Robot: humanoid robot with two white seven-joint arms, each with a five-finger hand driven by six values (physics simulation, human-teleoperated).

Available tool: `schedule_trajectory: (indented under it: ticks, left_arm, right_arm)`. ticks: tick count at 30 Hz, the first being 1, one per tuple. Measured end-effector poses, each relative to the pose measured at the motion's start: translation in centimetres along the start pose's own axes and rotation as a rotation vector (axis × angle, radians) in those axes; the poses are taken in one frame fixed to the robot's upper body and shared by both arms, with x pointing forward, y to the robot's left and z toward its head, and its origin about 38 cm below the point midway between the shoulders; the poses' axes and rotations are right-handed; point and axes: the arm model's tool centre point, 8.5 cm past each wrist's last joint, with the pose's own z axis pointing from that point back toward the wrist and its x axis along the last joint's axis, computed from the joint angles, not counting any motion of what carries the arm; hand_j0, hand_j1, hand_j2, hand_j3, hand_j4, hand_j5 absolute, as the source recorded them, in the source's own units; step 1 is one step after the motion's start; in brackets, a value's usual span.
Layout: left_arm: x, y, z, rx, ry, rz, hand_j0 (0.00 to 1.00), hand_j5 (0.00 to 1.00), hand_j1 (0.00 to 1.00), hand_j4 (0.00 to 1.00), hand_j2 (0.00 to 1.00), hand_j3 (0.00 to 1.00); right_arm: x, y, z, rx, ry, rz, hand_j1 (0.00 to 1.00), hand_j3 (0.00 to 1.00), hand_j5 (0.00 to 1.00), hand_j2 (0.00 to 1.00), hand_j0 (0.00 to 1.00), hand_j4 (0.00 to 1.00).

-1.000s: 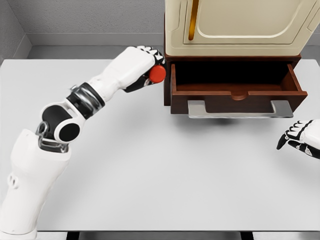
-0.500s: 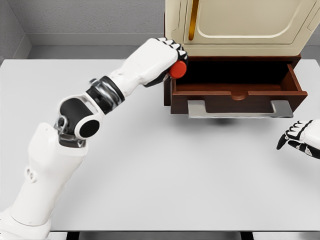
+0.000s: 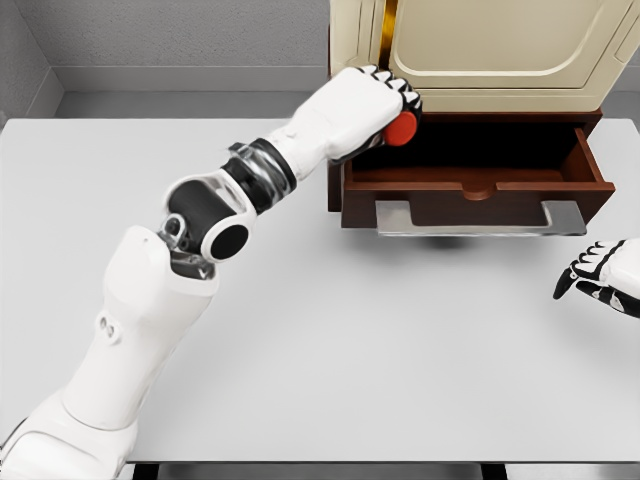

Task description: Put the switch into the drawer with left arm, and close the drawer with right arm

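My left hand (image 3: 385,105) is shut on the switch (image 3: 402,129), of which a round red button shows below the fingers. Hand and switch hang over the left end of the open dark wooden drawer (image 3: 475,190), just inside its left wall. The drawer juts forward from the base of a cream cabinet (image 3: 470,55), and its inside is dark. My right hand (image 3: 600,275) rests low at the right edge of the table, with fingers relaxed and holding nothing.
A flat grey metal handle plate (image 3: 480,218) sticks out under the drawer front. The white table (image 3: 350,340) spreads in front of the cabinet. A grey wall runs behind.
My left arm has carried the switch rightward and slightly up, from beside the cabinet's left side to over the drawer's left end. The right hand has stayed put.
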Motion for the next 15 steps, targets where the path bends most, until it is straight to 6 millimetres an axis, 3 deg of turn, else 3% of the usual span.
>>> schedule_trajectory:
  ticks: [4,15]
  left_arm:
    - [1.1,0.1,-1.0,-0.003,-0.022,-0.018,0.3,0.3,0.3,0.3,0.3,0.3]
    - [1.2,-0.4,-2.5,-0.044,-0.029,-0.054,0.31,0.31,0.31,0.31,0.31,0.31]
  right_arm:
    - [0.0,0.0,0.0,0.0,0.0,0.0,0.46,0.46,0.46,0.46,0.46,0.46]
    - [0.0,0.0,0.0,-0.001,0.0,-0.001,0.46,0.46,0.46,0.46,0.46,0.46]
